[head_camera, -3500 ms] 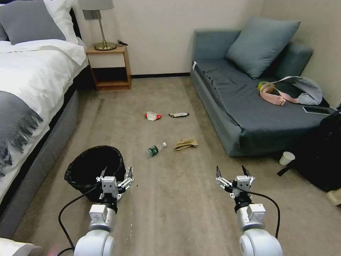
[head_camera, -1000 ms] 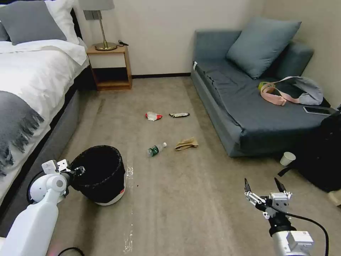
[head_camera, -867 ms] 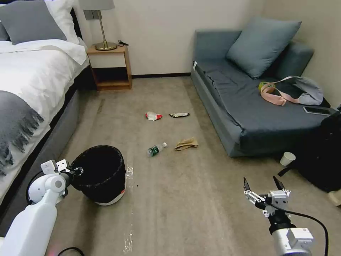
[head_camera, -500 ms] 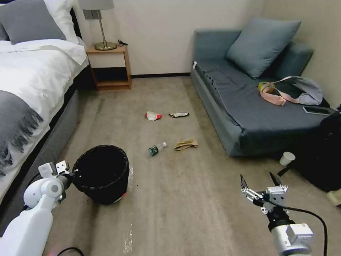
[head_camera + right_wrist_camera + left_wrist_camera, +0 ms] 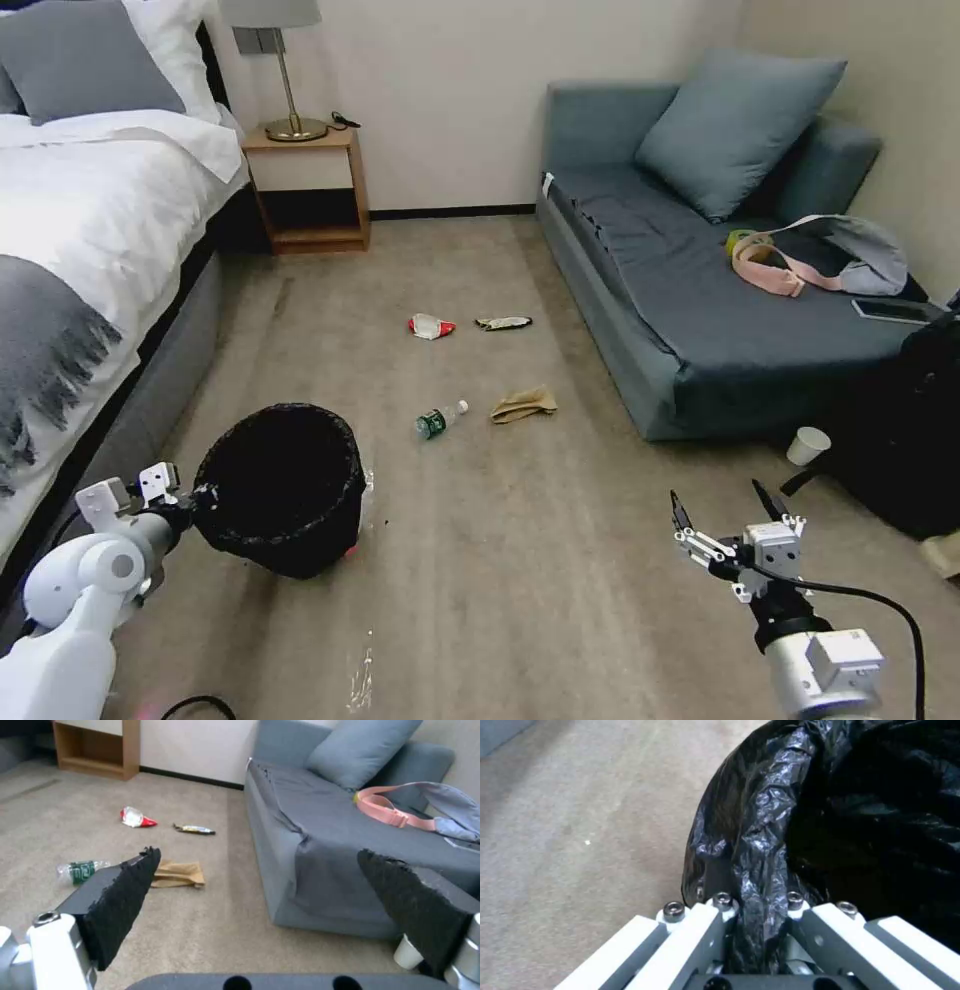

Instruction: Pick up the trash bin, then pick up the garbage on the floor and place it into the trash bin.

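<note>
- Head view: the left gripper (image 5: pixel 190 497) was clamped on the near-left rim of the trash bin (image 5: pixel 283 489), which sat low on the robot's left, close beside the bed (image 5: pixel 90 250), and looked tilted off the carpet (image 5: pixel 500 560), though whether it had fully cleared the floor could not be told. The right gripper (image 5: pixel 722 503) hung over bare carpet on the right, its fingers spread apart and holding nothing. The 4 litter pieces lay ahead between the arms: the bottle (image 5: pixel 439 419) nearest, with its long axis slanting from the green label up to the white cap on the right, the brown paper (image 5: pixel 523 405) just beside it, and the red-white wrapper (image 5: pixel 430 326) and dark-gold wrapper (image 5: pixel 503 323) farther off. By my judgement the free right gripper was the one placed to reach the bottle, ahead and to its left.
- Left wrist view: the white fingers (image 5: pixel 700 930) pinched a fold of the black bag liner (image 5: pixel 760 843) over the bin's rim.
- Right wrist view: the 2 black pads (image 5: pixel 125 900) stood wide apart, the bottle (image 5: pixel 80 869) and brown paper (image 5: pixel 177 874) lying on the floor beyond them, beside the sofa (image 5: pixel 320 843).
</note>
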Robot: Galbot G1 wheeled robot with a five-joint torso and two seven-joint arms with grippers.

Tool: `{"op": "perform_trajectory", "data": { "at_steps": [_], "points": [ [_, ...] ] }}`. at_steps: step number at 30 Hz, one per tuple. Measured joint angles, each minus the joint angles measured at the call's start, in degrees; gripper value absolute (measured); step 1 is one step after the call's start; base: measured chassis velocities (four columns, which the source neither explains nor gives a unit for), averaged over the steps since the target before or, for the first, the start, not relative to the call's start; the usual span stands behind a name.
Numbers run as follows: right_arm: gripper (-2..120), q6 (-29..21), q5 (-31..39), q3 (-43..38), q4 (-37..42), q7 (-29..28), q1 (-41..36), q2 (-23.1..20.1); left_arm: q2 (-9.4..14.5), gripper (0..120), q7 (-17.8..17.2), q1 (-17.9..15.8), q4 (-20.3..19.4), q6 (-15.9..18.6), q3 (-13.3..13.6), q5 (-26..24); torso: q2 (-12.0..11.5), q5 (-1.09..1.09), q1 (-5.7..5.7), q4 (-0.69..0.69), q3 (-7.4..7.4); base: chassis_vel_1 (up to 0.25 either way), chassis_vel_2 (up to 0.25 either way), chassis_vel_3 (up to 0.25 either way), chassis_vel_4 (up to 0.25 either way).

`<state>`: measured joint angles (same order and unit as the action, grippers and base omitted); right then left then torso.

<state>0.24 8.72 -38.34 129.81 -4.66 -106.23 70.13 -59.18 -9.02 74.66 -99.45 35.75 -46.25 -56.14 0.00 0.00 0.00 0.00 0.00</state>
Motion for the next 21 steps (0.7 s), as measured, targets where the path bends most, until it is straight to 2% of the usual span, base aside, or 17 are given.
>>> {"op": "perform_trajectory", "data": {
  "at_steps": [9, 21],
  "points": [
    [100, 0.55, -2.02, -0.40, 0.76, 1.37, -0.76, -0.22, -1.33, 2, 0.47, 3.52, -6.79, -0.23, -1.42, 0.24, 0.00, 0.00, 0.00, 0.00, 0.00, 0.000, 0.000, 0.000, 0.000],
    [100, 0.24, -4.04, -0.22, 1.19, 3.11, -1.01, 0.05, -2.24, 2, -1.46, 3.58, -7.43, -0.23, -2.06, 1.01, 0.00, 0.00, 0.00, 0.00, 0.00, 0.000, 0.000, 0.000, 0.000]
  ]
}}
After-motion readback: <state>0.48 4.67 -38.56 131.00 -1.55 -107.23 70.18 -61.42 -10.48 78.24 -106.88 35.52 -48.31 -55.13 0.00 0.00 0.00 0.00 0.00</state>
